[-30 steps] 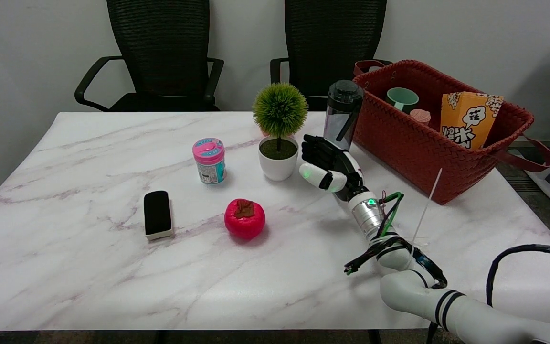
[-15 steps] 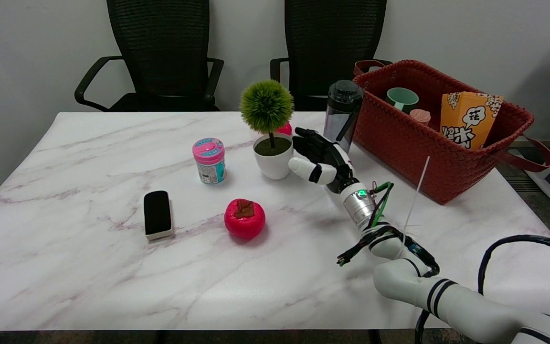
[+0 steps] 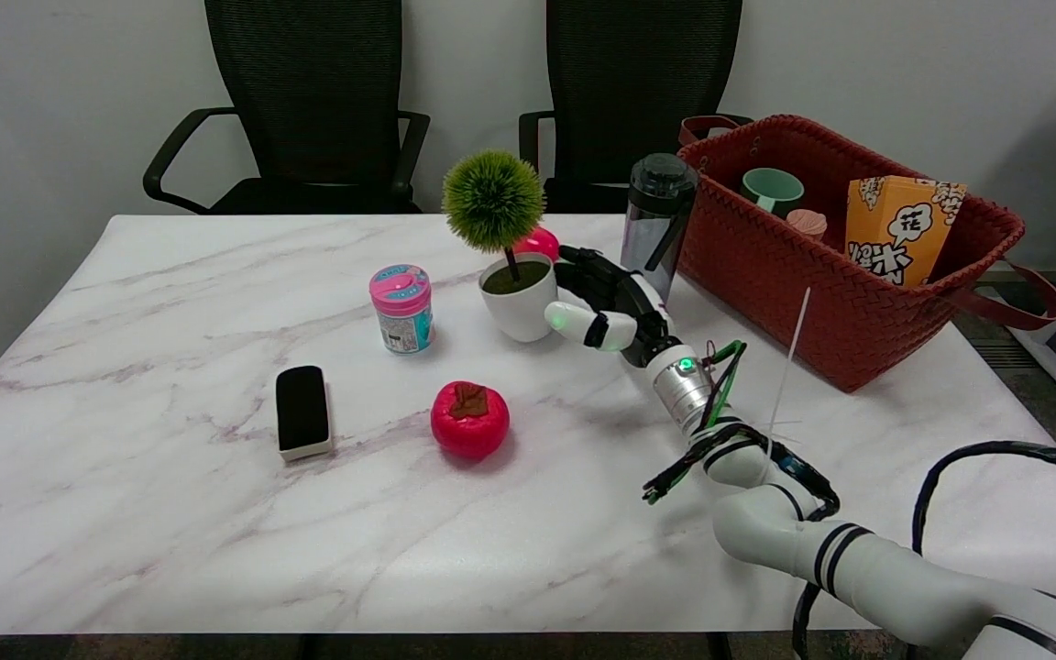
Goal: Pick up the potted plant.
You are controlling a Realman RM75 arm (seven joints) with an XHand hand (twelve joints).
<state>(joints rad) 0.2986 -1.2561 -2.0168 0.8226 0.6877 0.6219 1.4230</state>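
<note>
The potted plant (image 3: 517, 302), a round green tuft on a thin stem in a white pot, stands at the table's middle back and leans to the left. My right hand (image 3: 606, 302) is against the pot's right side. Its white thumb touches the pot's lower right, and its black fingers (image 3: 583, 266) curve around behind the rim. The fingers are apart and do not close on the pot, whose base rests on the table.
A pink round thing (image 3: 538, 241) shows behind the pot. Also here are a dark bottle (image 3: 658, 220), a red woven basket (image 3: 812, 275), a pink-lidded jar (image 3: 401, 307), a red persimmon-like fruit (image 3: 469, 419) and a black eraser (image 3: 302, 410).
My right hand moved left and farther back onto the pot. The pot tipped left, uncovering the pink thing behind it.
</note>
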